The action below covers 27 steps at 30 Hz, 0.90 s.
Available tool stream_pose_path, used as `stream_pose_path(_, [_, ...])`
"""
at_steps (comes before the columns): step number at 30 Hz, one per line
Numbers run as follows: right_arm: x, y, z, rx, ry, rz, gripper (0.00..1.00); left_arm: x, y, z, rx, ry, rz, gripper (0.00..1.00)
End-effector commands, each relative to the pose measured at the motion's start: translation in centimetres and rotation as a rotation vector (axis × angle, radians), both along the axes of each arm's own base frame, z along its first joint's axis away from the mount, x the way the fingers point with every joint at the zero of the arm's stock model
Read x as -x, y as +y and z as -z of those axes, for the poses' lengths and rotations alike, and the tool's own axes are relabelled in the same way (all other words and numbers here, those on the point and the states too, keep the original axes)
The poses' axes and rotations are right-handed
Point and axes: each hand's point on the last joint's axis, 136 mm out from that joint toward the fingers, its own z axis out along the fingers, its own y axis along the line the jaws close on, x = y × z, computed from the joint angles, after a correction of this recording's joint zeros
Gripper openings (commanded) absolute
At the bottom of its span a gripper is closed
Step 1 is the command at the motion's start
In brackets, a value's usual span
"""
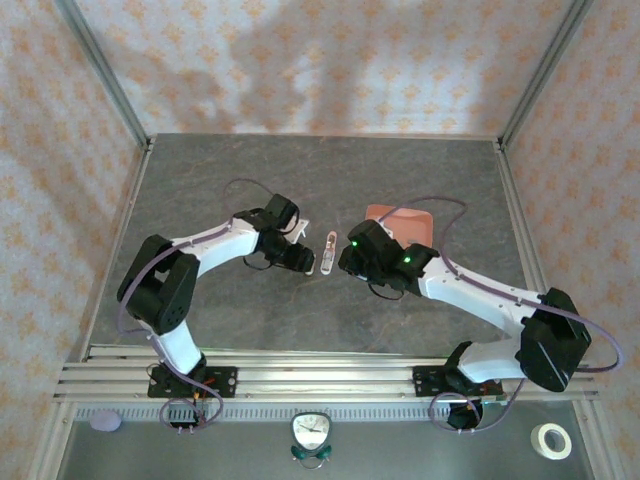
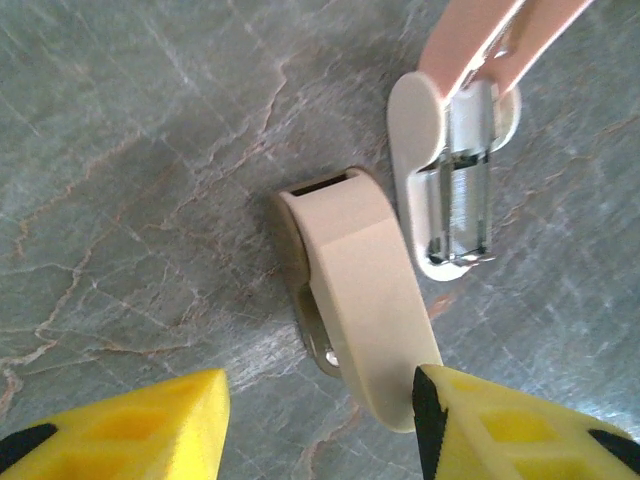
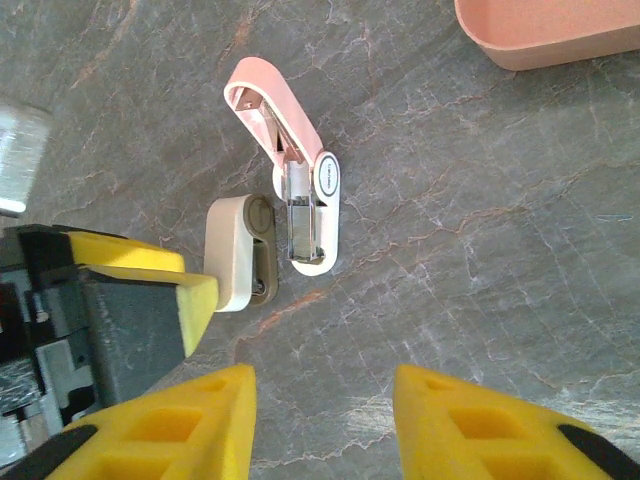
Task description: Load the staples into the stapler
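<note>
Stapler (image 3: 298, 185) lies open; left wrist view shows its channel (image 2: 460, 205), perhaps loaded.

The grey marbled table (image 1: 200, 180) carries an open pink stapler (image 3: 295, 170), a beige piece (image 3: 235, 250) and a tray (image 3: 545, 45).

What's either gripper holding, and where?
Nothing clamped. Right gripper empty; left gripper brackets the near end of the beige piece, which touches one finger only.

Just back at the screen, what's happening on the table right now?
The pink stapler lies opened, its metal channel exposed. The left gripper, open, straddles the end of a beige piece beside it, with one finger touching it. The right gripper hovers close by, open and empty.
</note>
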Motion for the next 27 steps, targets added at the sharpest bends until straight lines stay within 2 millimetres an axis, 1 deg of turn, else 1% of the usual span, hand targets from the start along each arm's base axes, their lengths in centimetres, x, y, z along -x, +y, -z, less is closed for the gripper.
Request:
stream_pose_path(1, [-0.3, 0.1, -0.4, -0.001, -0.010, 0.010, 0.41, 0.7, 1.1, 2.2, -0.051, 0.050, -0.009, 0.50])
stream_pose_path(3, [-0.2, 0.0, -0.3, 0.001, -0.009, 0.012, 0.41, 1.1, 1.8, 3.0, -0.090, 0.061, -0.004, 0.49])
stream_pose_path(5, [-0.2, -0.1, -0.3, 0.003, -0.010, 0.014, 0.41, 1.3, 2.4, 3.4, -0.121, 0.060, 0.002, 0.49])
stream_pose_path(6, [-0.2, -0.1, -0.3, 0.003, -0.010, 0.014, 0.41, 1.4, 2.5, 3.5, -0.128, 0.062, 0.001, 0.49])
stream_pose_path(8, [-0.2, -0.1, -0.4, 0.002, -0.012, 0.013, 0.41, 1.1, 2.5, 3.0, -0.123, 0.050, 0.000, 0.50])
stream_pose_path(10, [-0.3, -0.1, -0.4, 0.002, -0.014, 0.013, 0.41, 0.6, 2.0, 1.8, -0.100, 0.026, 0.001, 0.52])
stream_pose_path(12, [-0.4, -0.1, -0.6, 0.001, -0.021, 0.015, 0.41, -0.2, 1.5, 0.1, -0.078, -0.015, 0.003, 0.58])
stream_pose_path(17, [-0.6, 0.0, -0.8, -0.005, -0.029, 0.015, 0.41, -3.0, -0.2, -5.1, -0.010, -0.138, 0.030, 0.71])
stream_pose_path(20, [-0.7, 0.1, -0.6, -0.011, -0.028, 0.015, 0.42, -4.6, -1.5, -7.4, 0.041, -0.201, 0.049, 0.75])
stream_pose_path(23, [-0.9, -0.1, -0.3, -0.015, -0.028, 0.026, 0.42, -6.0, -2.8, -8.8, 0.097, -0.247, 0.058, 0.77])
stream_pose_path(27, [-1.0, -0.4, 0.0, -0.034, -0.022, 0.041, 0.42, -7.4, -4.4, -9.9, 0.164, -0.275, 0.073, 0.79])
